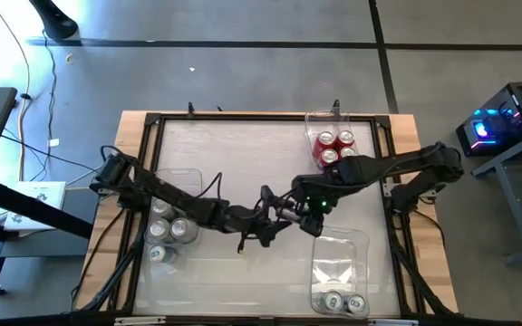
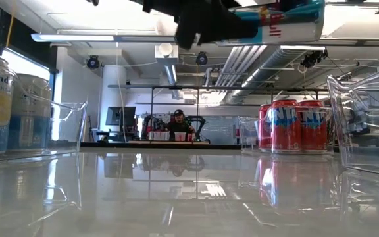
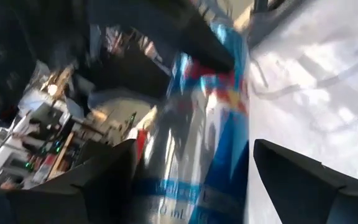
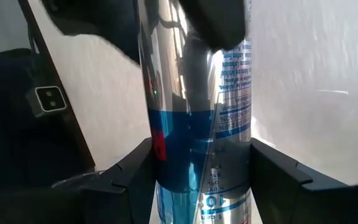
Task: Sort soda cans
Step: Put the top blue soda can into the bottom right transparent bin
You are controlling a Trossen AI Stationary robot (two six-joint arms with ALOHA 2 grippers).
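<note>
A blue-and-silver soda can hangs lying level, high above the middle of the table. Both grippers meet at it: my left gripper comes from the table's left, my right gripper from the right. Each is shut on the can; from above their bodies hide it. Silver-grey cans stand in the left bin, red cans in the far right bin, and blue cans in the near right bin. My left gripper holds the can's body pinched between its two fingers, which lie across the can. The can is lifted clear of the table, and its other end runs on to the other gripper. My right gripper pinches the can's body between its two fingers, one on each side, across the can's length. The left gripper's dark fingers cover the can's far part. The can is clear of the table.
Three clear plastic bins sit on the table: left, far right and near right. Bare tabletop lies between them. A black frame runs along the table's edges. A person is far back in the room.
</note>
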